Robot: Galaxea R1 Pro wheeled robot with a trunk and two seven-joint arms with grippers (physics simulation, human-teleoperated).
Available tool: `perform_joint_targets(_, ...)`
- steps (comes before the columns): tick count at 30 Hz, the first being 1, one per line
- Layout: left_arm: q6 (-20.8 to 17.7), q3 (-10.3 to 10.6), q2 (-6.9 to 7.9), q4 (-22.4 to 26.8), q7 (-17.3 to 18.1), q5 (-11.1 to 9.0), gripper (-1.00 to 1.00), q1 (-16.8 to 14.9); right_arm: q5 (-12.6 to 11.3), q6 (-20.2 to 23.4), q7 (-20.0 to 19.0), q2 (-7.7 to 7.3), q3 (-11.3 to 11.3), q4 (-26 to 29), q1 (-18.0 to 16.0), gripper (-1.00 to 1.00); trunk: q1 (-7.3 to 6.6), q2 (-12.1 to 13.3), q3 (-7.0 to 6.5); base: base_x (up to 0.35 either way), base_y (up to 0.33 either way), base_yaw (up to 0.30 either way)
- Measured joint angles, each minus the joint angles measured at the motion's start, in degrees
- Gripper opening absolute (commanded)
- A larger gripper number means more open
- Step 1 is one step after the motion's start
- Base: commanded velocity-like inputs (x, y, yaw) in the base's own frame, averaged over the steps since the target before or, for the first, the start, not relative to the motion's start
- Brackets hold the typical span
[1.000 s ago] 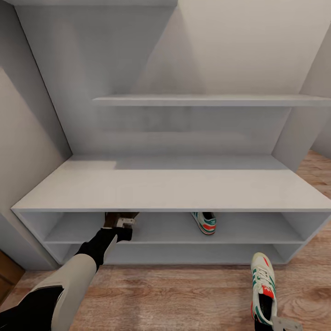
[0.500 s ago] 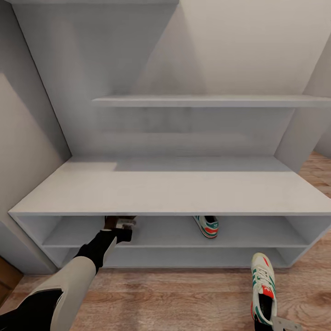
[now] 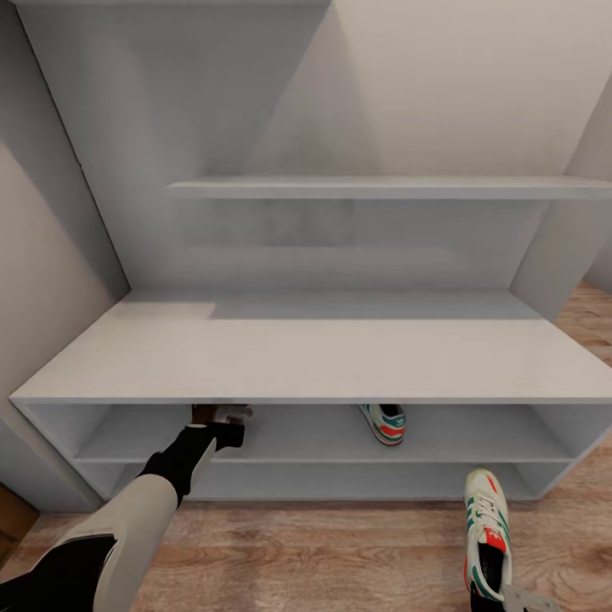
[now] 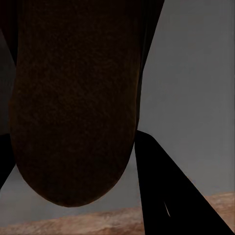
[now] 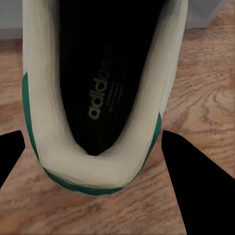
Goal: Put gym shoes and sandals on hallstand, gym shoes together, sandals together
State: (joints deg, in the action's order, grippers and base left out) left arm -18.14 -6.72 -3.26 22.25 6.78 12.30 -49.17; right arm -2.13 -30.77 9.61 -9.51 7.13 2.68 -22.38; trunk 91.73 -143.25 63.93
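**Sandal at the upper shelf, one sneaker in your right tool**

Pale grey walls and a thin floating wall shelf (image 3: 382,186) back the long low white open-fronted bench (image 3: 323,353), which stands on the light brown wood-plank floor (image 3: 340,552). Your left tool (image 3: 223,418) reaches into the bench's upper shelf near its left end, under the flat top, gripping a dark-brown leather sandal (image 4: 73,103). One white sneaker with teal stripes and red-orange accents (image 3: 384,422) sits on that same shelf, right of its middle, well apart from the sandal. Your right tool (image 3: 501,602) is at the heel of the second white sneaker (image 3: 486,531), beyond the bench's front edge near its right end; its dark fingers (image 5: 200,181) flank the heel, but you cannot tell whether they are clamped.
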Motion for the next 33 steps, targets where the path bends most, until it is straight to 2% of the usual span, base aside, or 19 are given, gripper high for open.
perform_joint_targets(13,0.1,-0.1,0.05,0.1,0.0,0.0,-1.0,0.0,0.0,0.0,0.0,0.02,0.0,0.0,0.0,-1.0,0.0,0.0,0.0,0.003,0.0,0.0)
perform_joint_targets(14,0.1,-0.1,0.04,0.1,-0.1,0.0,1.0,0.0,0.0,0.0,0.0,0.02,0.0,0.0,0.0,-1.0,0.0,0.0,0.0,0.0,0.0,0.0)
perform_joint_targets(29,0.6,-0.1,0.15,0.2,0.1,0.2,1.0,0.0,0.0,0.0,0.0,0.02,0.0,0.0,0.0,-1.0,0.0,0.0,0.0,-0.001,0.0,0.0)
perform_joint_targets(33,0.9,-0.1,0.17,0.2,0.1,0.2,1.0,0.0,0.0,0.0,0.0,0.01,0.0,0.0,0.0,-1.0,0.02,0.0,0.0,-0.151,0.0,0.0)
